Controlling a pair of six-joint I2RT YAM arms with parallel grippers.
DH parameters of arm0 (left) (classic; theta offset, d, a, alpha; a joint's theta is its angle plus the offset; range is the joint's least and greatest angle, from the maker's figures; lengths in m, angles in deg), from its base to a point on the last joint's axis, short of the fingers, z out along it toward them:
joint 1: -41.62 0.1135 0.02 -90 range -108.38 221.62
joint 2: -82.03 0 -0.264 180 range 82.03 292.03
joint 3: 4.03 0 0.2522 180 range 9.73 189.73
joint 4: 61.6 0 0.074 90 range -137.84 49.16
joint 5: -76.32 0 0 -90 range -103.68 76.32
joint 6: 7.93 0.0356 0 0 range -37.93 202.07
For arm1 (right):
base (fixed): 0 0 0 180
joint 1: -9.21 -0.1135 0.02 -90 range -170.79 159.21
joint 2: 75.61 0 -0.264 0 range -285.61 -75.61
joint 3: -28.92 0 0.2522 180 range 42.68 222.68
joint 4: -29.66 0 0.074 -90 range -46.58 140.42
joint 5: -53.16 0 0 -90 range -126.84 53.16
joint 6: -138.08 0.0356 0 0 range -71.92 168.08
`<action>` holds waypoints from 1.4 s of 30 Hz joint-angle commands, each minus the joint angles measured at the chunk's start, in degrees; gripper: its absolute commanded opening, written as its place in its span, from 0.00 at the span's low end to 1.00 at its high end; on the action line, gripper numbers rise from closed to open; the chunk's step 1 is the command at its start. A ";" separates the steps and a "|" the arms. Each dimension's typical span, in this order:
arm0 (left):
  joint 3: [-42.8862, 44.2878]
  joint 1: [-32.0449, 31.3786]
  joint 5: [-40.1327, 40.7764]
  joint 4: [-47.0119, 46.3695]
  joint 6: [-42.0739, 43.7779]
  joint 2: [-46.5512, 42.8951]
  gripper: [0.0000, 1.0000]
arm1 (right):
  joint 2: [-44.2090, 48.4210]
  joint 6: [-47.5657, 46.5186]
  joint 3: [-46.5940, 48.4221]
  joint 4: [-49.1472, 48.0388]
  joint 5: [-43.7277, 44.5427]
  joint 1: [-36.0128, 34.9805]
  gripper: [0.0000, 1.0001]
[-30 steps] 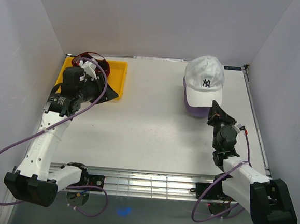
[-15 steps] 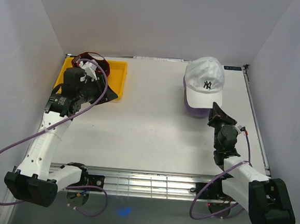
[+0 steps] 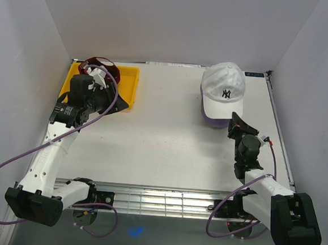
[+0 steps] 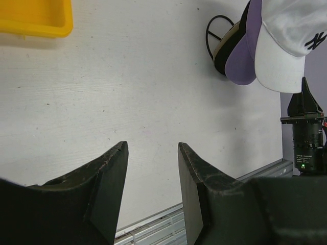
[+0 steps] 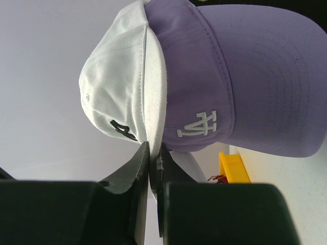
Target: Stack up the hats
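A white hat with a dark logo lies on top of a lavender hat at the back right of the table. My right gripper is shut on the white hat's brim, right above the lavender hat. In the left wrist view a tan and black hat edge shows under the lavender hat and the white hat. A dark red hat sits in the yellow tray at the back left. My left gripper is open and holds nothing, beside that tray.
The yellow tray stands at the back left corner, also seen as the yellow tray from the left wrist. White walls close in three sides. A metal rail runs along the near edge between the arm bases.
The right arm has shifted very slightly towards the near edge, still gripping the white brim. The hats and the left arm have not visibly moved.
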 commanded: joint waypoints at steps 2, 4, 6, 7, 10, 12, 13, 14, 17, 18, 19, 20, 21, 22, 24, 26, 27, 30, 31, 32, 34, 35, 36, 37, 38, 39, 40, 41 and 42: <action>-1.01 -0.26 0.62 -0.88 0.79 -0.30 0.54 | -2.12 -5.20 0.61 13.64 -0.53 0.74 0.08; -1.18 -0.26 0.70 -1.06 0.79 -0.38 0.54 | -2.39 -5.72 0.79 14.95 -1.14 1.17 0.08; -1.36 -0.26 0.79 -1.06 0.88 -0.30 0.54 | -2.65 -5.99 1.05 16.19 -1.67 1.79 0.08; -1.44 -0.26 0.79 -1.06 0.88 -0.12 0.54 | -2.65 -6.86 1.23 16.72 -1.85 1.97 0.08; -1.62 -0.26 0.70 -1.23 0.88 -0.12 0.54 | -3.00 -7.83 1.41 18.56 -1.94 2.32 0.08; -1.62 -0.26 0.79 -1.23 0.96 0.05 0.54 | -3.27 -8.10 1.23 18.92 -2.37 2.67 0.08; -1.62 -0.26 0.70 -1.32 0.88 -0.03 0.54 | -3.62 -8.54 1.14 19.18 -2.46 2.84 0.08; -1.62 -0.26 0.70 -1.41 0.88 -0.03 0.54 | -3.79 -8.63 1.14 19.79 -2.55 2.85 0.08; -1.62 -0.26 0.79 -1.50 0.79 0.23 0.54 | -4.23 -8.63 0.97 20.06 -2.90 2.93 0.08; -1.53 -0.26 0.79 -1.41 0.88 0.14 0.54 | -4.32 -8.71 0.97 20.58 -2.90 3.02 0.08; -1.53 -0.26 0.79 -1.50 0.88 0.23 0.54 | -4.76 -8.80 1.05 20.76 -3.43 3.11 0.08; -1.53 -0.26 0.79 -1.58 0.79 0.14 0.54 | -4.94 -8.98 1.66 21.29 -3.87 3.28 0.08; -1.45 -0.26 0.62 -1.59 0.79 0.23 0.54 | -5.29 -9.50 2.02 21.73 -4.65 3.37 0.08; -1.53 -0.26 0.53 -1.76 0.79 0.23 0.55 | -5.55 -9.77 2.37 22.78 -4.84 3.46 0.08; -1.53 -0.26 0.18 -1.85 0.53 0.32 0.54 | -5.64 -9.86 2.72 23.31 -5.36 3.64 0.08; -1.45 -0.26 0.35 -2.02 0.35 0.32 0.55 | -5.38 -9.95 2.81 24.27 -5.54 3.90 0.08; -1.45 -0.26 0.35 -2.11 0.26 0.23 0.55 | -5.29 -10.03 2.90 24.63 -5.63 3.99 0.08; -1.62 -0.18 0.18 -2.46 0.00 0.32 0.55 | -4.85 -11.17 3.25 25.95 -6.24 4.60 0.09; -1.62 -0.26 0.00 -2.46 -0.09 0.32 0.55 | -4.68 -11.61 3.25 26.04 -6.33 4.60 0.12; -1.80 -0.18 -0.09 -2.64 -0.18 0.32 0.55 | -4.67 -11.70 3.17 26.04 -6.51 4.78 0.21; -1.80 -0.26 -0.35 -2.81 -0.35 0.41 0.55 | -4.50 -11.97 2.90 25.52 -6.95 4.87 0.26; -1.88 -0.26 -0.26 -2.90 -0.27 0.41 0.55 | -4.50 -12.49 2.81 24.99 -7.12 4.87 0.30; -1.80 -0.26 -0.26 -2.82 -0.27 0.49 0.55 | -4.41 -12.76 2.73 24.03 -7.56 4.87 0.32; -1.71 -0.18 -0.26 -2.90 -0.27 0.58 0.55 | -4.58 -12.93 2.73 23.58 -7.74 4.87 0.34; -1.71 -0.26 -0.18 -2.99 -0.27 0.58 0.55 | -4.67 -13.54 2.73 22.97 -8.00 4.87 0.38; -1.62 -0.18 -0.18 -2.90 -0.27 0.58 0.55 | -4.85 -13.72 2.73 21.83 -8.35 4.87 0.40; -1.62 -0.26 -0.26 -2.99 -0.18 0.49 0.55 | -4.94 -13.81 2.81 21.47 -8.53 4.87 0.41; -1.62 -0.26 -0.26 -2.90 -0.18 0.49 0.55 | -4.94 -13.99 2.99 21.29 -8.70 4.87 0.44; -1.71 -0.18 -0.26 -2.90 -0.18 0.58 0.55 | -4.85 -14.34 3.16 21.29 -8.88 4.87 0.45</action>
